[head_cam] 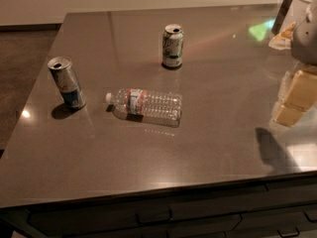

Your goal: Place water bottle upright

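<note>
**Water bottle (146,104) lies on its side mid-bench, waiting to be stood up**

A silver-blue slim can (67,83) stands at the left of the dark bench (148,157). Just right of it lies the clear ribbed bottle, its white cap pointing at that can and its base toward the right. A green-white can (172,45) stands farther back, well apart. The end effector (295,99) hovers at the far right edge, carrying nothing; it is wide open. The bottle looks light and thin-walled, likely to dent under a hard squeeze and to roll or skid on the glossy surface. A gentle hold across the ribbed body, toward the label band, would probably serve best, letting the base swing down.
</note>
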You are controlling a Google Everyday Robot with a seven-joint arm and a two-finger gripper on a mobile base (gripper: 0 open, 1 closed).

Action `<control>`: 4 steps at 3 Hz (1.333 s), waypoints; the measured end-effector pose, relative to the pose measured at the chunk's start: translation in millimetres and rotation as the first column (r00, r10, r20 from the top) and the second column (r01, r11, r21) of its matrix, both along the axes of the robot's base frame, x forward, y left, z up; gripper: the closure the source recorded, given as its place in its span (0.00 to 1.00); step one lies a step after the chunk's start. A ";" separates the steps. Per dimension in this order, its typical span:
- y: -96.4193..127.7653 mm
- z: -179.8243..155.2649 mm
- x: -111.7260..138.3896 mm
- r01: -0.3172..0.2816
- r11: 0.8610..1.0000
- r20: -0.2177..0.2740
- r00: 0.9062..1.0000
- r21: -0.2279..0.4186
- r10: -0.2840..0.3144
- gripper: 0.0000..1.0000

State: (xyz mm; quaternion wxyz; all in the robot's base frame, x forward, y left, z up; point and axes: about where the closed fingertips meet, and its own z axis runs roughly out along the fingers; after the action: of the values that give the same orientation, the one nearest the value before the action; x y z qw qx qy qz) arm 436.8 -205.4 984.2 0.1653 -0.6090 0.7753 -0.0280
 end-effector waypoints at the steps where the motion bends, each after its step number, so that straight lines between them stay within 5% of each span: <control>1: 36.1 8.9 5.7 -0.043 0.997 0.000 0.999 0.057 0.043 0.00; 2: 82.1 10.7 11.5 -0.088 0.992 -0.013 0.996 0.089 0.089 0.00; 4: 172.7 -9.3 36.7 -0.121 0.992 -0.057 0.991 0.041 0.124 0.00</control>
State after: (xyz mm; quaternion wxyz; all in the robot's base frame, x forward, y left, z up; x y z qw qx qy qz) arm 473.5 -32.7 974.9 0.1550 -0.6527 0.7414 0.0150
